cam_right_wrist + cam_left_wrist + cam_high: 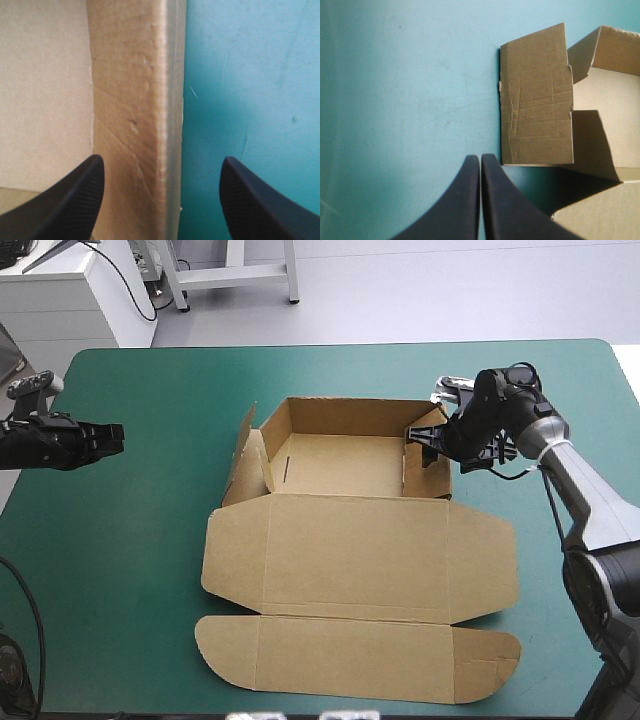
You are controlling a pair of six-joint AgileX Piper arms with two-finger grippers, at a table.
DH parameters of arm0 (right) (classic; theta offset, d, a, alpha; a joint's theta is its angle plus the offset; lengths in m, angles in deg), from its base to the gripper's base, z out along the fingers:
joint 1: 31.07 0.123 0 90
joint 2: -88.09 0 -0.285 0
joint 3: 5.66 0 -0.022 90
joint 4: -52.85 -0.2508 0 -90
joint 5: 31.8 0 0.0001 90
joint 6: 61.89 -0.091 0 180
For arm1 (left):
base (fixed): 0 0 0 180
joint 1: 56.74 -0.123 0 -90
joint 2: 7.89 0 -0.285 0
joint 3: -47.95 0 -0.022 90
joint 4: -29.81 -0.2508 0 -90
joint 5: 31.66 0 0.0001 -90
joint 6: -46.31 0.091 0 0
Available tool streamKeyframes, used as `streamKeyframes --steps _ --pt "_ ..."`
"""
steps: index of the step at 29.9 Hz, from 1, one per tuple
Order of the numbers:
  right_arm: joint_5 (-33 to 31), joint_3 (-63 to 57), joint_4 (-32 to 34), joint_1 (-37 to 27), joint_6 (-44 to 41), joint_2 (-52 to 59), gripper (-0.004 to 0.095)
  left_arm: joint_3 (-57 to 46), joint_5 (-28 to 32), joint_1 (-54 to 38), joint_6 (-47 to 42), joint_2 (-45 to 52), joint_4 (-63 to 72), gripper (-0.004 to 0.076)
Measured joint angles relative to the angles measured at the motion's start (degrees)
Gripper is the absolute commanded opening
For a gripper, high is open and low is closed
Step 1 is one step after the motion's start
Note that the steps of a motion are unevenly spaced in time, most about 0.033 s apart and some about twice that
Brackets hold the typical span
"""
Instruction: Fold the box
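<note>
The brown box [350, 540] lies mid-table as an open tray at the back, with its lid and flaps flat toward the front. My right gripper [428, 445] is open and straddles the tray's right wall [135, 100], one finger inside the tray and the other outside over the cover. My left gripper [115, 436] is shut and hovers near the table's left edge, apart from the box. Ahead of the left gripper [480, 161] the tray's left side flap [535, 100] stands tilted outward.
The teal-green cover [140, 540] surrounds the box on every side, with a wide strip between the left gripper and the box. The lid's rounded front flap [360, 655] lies close to the table's near edge.
</note>
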Motion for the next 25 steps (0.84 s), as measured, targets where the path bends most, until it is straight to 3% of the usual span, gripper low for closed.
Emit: streamKeyframes --steps 6,11,13,16,17,25 --pt "0.52 -0.06 -0.45 0.0 0.0 -2.64 0.0575 0.0 0.01 0.0 0.0 0.0 0.0 -0.0008" --pt "0.77 -0.06 -0.7 0.0 0.0 -4.37 0.048 0.0 0.01 0.0 0.0 0.0 0.0 -0.0008" --pt "0.84 -0.06 -0.91 0.0 0.2 -4.36 0.0349 0.0 0.18 0.0 0.0 0.0 0.0 -0.0008" --pt "0.84 -0.06 -1.43 0.0 1.92 -4.36 0.0029 0.0 0.22 0.0 0.0 0.0 0.0 -0.0008" --pt "0.84 -0.06 -1.88 0.0 2.98 -4.36 -0.0014 0.0 0.26 0.0 0.0 0.0 0.0 -0.0008" --pt "0.29 0.8 -3.28 0.0 8.56 -4.38 -0.0002 0.0 0.26 0.0 0.0 0.0 0.0 -0.0008"
